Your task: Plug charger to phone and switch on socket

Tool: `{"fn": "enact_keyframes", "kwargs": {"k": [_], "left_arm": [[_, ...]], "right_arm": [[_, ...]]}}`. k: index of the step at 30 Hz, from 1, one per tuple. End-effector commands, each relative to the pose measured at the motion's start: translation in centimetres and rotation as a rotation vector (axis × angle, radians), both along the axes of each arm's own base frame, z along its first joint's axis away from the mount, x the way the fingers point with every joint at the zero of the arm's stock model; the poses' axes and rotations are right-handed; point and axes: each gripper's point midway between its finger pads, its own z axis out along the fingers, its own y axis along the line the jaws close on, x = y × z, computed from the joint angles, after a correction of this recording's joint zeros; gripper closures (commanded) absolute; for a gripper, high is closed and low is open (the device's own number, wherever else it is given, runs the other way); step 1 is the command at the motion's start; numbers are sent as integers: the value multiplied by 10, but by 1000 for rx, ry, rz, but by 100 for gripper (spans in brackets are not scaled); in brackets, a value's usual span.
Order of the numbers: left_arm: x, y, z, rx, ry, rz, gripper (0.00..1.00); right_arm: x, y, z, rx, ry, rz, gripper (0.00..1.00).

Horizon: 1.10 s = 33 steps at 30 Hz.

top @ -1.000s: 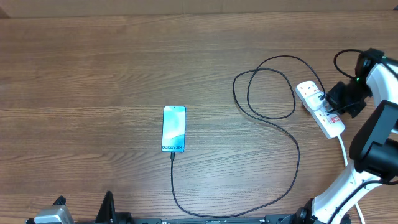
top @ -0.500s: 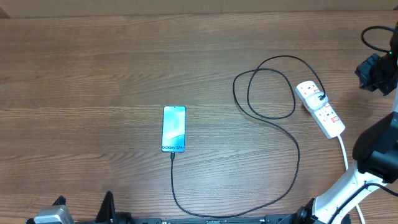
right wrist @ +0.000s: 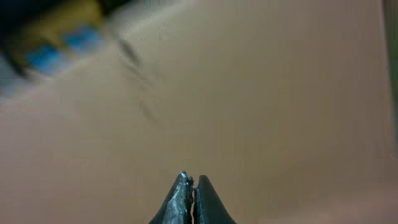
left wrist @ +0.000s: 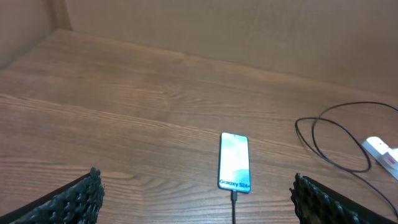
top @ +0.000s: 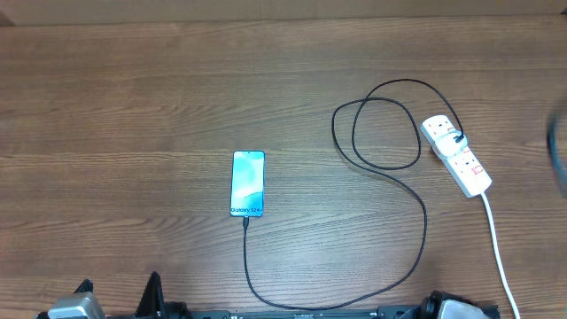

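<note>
The socket (top: 456, 156) is lying at the table's right side, its long axis slanting down-right, nearer the right arm. The right gripper (right wrist: 192, 180) is pinching shut on nothing (facing only a blurred tan surface). The charger (top: 245, 252) is meeting the bottom edge of the phone (top: 248, 183) mid-table, and the left gripper (left wrist: 196, 182) is gaping wide.

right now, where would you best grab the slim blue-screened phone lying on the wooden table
Likely best: pinch the slim blue-screened phone across its long edges near mid-length, coming down from above. It lies flat, screen up, and the thin black cable enters its near short edge, so avoid that end.
</note>
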Motion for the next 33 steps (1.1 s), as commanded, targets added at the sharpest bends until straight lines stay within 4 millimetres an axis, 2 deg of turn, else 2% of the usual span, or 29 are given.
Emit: {"fn": "enact_keyframes", "kwargs": {"k": [1, 4, 8, 13, 19, 26, 28, 33], "left_arm": [[-4, 4, 2, -12, -21, 53, 0], [-4, 4, 2, -12, -22, 66, 0], [-4, 4, 2, -12, -22, 66, 0], [-4, 4, 2, -12, -22, 66, 0], [-4, 4, 2, -12, -22, 66, 1], [-4, 4, 2, -12, -21, 66, 0], [-4, 4, 2, -12, -21, 66, 0], [-4, 4, 2, -12, -21, 66, 0]], "right_arm": [[-25, 21, 24, -33, -88, 59, 96], [-41, 25, 30, -38, -105, 59, 96], [-54, 29, 24, -61, -83, 60, 95], [-82, 47, 18, -102, -66, 96, 95], [-128, 63, -2, -111, -89, 129, 96], [-174, 84, -42, -129, -137, 203, 95], [-190, 90, -43, -136, -165, 221, 95], [-236, 107, -32, -153, -273, 319, 93]]}}
